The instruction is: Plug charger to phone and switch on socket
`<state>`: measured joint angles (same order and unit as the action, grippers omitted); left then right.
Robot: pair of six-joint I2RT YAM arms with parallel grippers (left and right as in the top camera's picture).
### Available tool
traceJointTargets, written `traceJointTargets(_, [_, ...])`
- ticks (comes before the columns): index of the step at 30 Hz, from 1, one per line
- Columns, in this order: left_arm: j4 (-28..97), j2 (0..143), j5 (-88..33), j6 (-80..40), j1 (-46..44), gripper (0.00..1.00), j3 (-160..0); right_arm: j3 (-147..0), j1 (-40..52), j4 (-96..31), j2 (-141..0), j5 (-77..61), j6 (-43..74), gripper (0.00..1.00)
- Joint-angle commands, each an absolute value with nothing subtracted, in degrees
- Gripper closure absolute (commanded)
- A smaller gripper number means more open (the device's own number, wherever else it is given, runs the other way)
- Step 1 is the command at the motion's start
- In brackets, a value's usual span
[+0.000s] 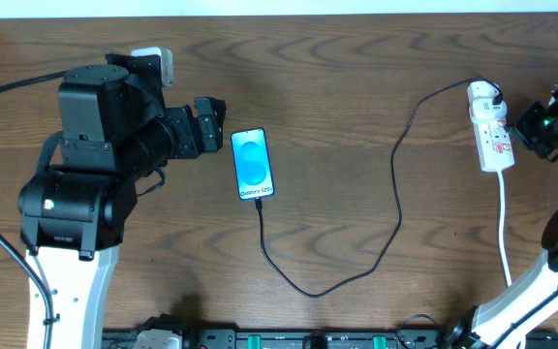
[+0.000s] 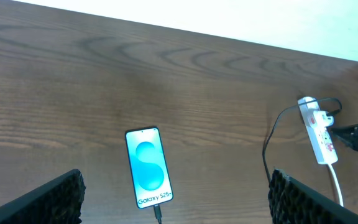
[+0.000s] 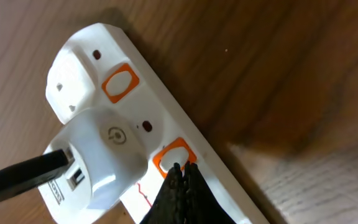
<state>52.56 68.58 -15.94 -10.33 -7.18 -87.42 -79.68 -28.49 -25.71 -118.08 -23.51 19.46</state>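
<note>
The phone (image 1: 253, 164) lies in the middle of the table, blue screen up, and also shows in the left wrist view (image 2: 148, 167). The black charger cable (image 1: 395, 199) runs from the phone's lower end in a loop to a white plug (image 3: 98, 155) seated in the white socket strip (image 1: 489, 128) at the right. My left gripper (image 1: 209, 124) is open and empty just left of the phone. My right gripper (image 3: 182, 169) is shut, its tips touching an orange-rimmed switch (image 3: 174, 155) on the socket strip (image 3: 229, 180).
A second orange-rimmed switch (image 3: 120, 82) sits further along the strip. The strip's white lead (image 1: 504, 233) runs toward the table's front edge at the right. A white camera sits on the left arm's wrist.
</note>
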Motion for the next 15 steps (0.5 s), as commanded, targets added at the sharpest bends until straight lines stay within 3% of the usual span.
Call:
traceJointTargets(1, [52.69, 68.49, -15.35, -10.20, -6.94, 0.06, -87.88, -80.53, -28.84, -24.08, -118.43, -23.46, 21.02, 0.99])
traceJointTargets(15, [52.69, 68.49, -15.38, -10.20, -6.94, 0.06, -87.88, -80.53, -28.67, -21.12, -123.24, -28.42, 21.87, 0.99])
